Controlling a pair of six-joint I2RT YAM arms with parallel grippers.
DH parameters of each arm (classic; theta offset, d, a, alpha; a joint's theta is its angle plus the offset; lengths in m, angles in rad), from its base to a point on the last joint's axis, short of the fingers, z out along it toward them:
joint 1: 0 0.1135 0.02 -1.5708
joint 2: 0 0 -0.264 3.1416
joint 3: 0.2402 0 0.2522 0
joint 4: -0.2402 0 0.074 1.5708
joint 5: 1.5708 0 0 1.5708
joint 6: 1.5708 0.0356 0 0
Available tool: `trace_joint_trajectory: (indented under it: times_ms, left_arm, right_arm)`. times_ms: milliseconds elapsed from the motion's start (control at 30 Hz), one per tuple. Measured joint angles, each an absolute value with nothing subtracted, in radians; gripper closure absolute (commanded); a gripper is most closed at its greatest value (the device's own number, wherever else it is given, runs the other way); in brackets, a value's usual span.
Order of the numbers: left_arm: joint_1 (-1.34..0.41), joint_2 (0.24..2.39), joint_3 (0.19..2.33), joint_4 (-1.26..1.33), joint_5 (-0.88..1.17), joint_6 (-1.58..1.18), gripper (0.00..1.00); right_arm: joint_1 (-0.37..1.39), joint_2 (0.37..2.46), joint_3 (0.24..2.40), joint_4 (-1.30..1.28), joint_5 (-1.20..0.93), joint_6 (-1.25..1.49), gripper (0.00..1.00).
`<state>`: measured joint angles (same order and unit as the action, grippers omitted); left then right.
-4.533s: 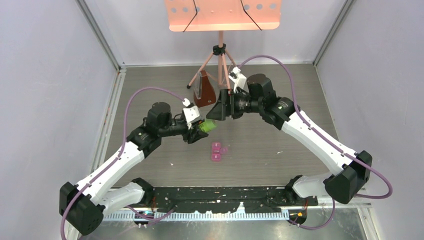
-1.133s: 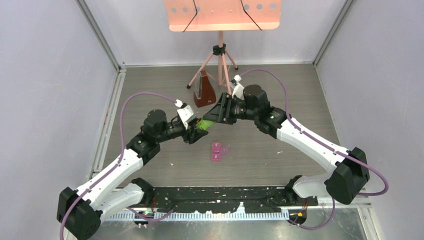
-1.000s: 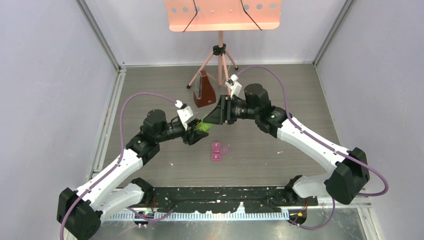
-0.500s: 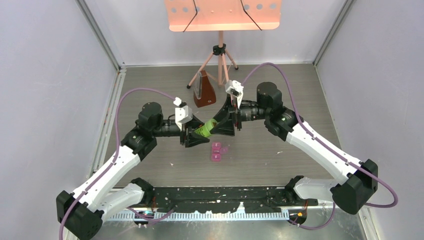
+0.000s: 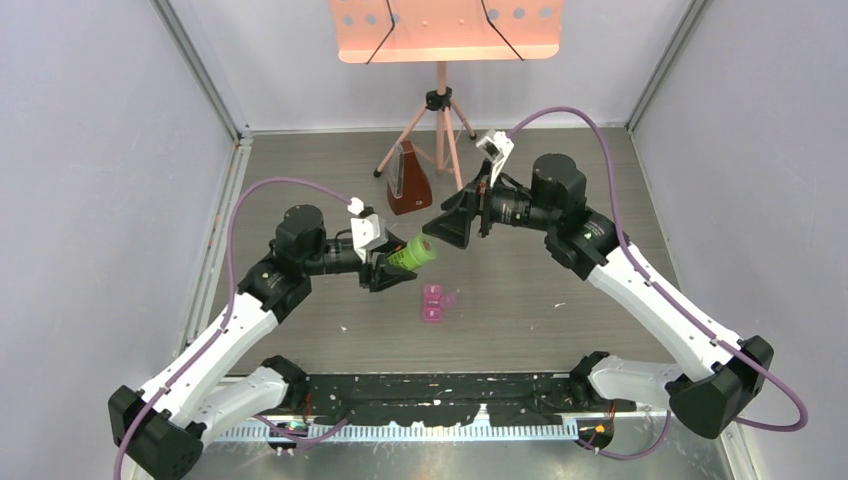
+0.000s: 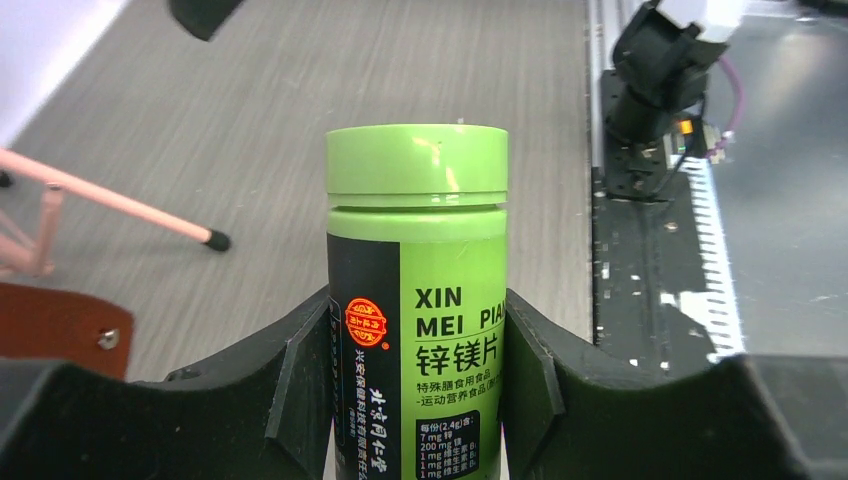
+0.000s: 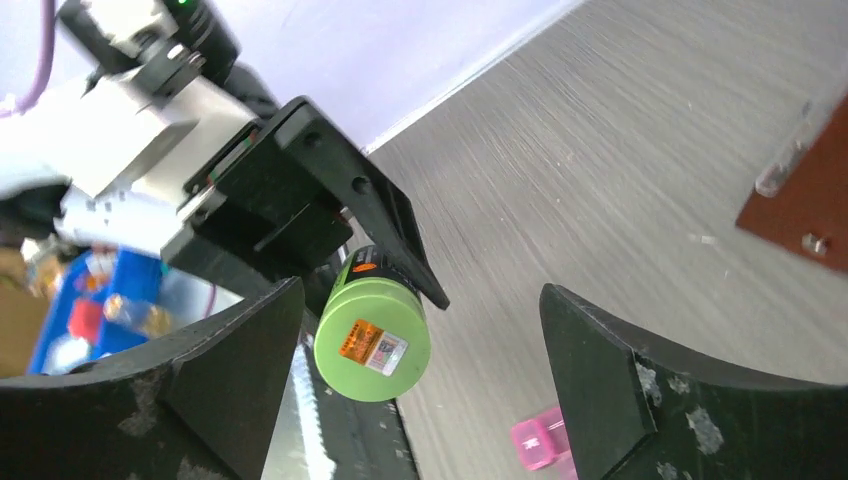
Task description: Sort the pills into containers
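My left gripper [image 5: 392, 262] is shut on a green cylindrical bottle [image 5: 411, 252], held above the table with its capped end pointing right. In the left wrist view the bottle [image 6: 416, 300] sits upright between the two black fingers, lid on. My right gripper [image 5: 450, 222] is open and empty, just right of the bottle's lid and apart from it. In the right wrist view the lid [image 7: 372, 339] lies between the spread fingers. The pink pill box [image 5: 433, 302] lies on the table below the bottle, and its corner shows in the right wrist view [image 7: 538, 442]. No pills are visible.
A brown metronome [image 5: 408, 182] stands behind the grippers. A pink music stand [image 5: 441, 100] with tripod legs is at the back. White specks lie on the table near the front. Grey walls enclose left, right and back.
My right gripper had closed in on the bottle's lid, then backed off up and to the right. My left gripper has kept hold of the bottle and swung it slightly right.
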<state>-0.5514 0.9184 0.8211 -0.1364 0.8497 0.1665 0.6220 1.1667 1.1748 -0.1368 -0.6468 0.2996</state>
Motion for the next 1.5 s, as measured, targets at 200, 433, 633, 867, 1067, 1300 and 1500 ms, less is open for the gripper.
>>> trace_joint_trajectory:
  times_ms: [200,433,633,867,1067,1300,1500]
  left_arm:
    - [-0.552,0.895,0.811,-0.143,0.728,0.231,1.0]
    - [-0.552,0.891,0.807,-0.143,0.65,0.271,1.0]
    - [-0.552,0.891,0.804,-0.138,0.616,0.267,1.0]
    - [-0.552,0.886,0.768,-0.11,0.582,0.242,1.0]
    - [-0.553,0.871,0.756,-0.107,0.56,0.216,1.0]
    - [-0.554,0.859,0.726,-0.094,0.54,0.188,1.0]
    - [-0.554,0.855,0.702,-0.091,0.565,0.185,1.0]
  right_arm:
    - [0.636,1.199,1.21,-0.222,-0.477,0.545,0.03]
    - [0.687,1.278,1.213,-0.265,-0.404,0.716,0.01]
    - [0.701,1.288,1.184,-0.21,-0.417,0.822,0.22]
    - [0.701,1.29,1.135,-0.142,-0.456,0.888,0.39]
    - [0.7,1.304,1.135,-0.117,-0.498,0.855,0.4]
    - [0.694,1.338,1.135,-0.07,-0.569,0.704,0.59]
    - [0.679,1.35,1.111,-0.013,-0.688,0.5,0.58]
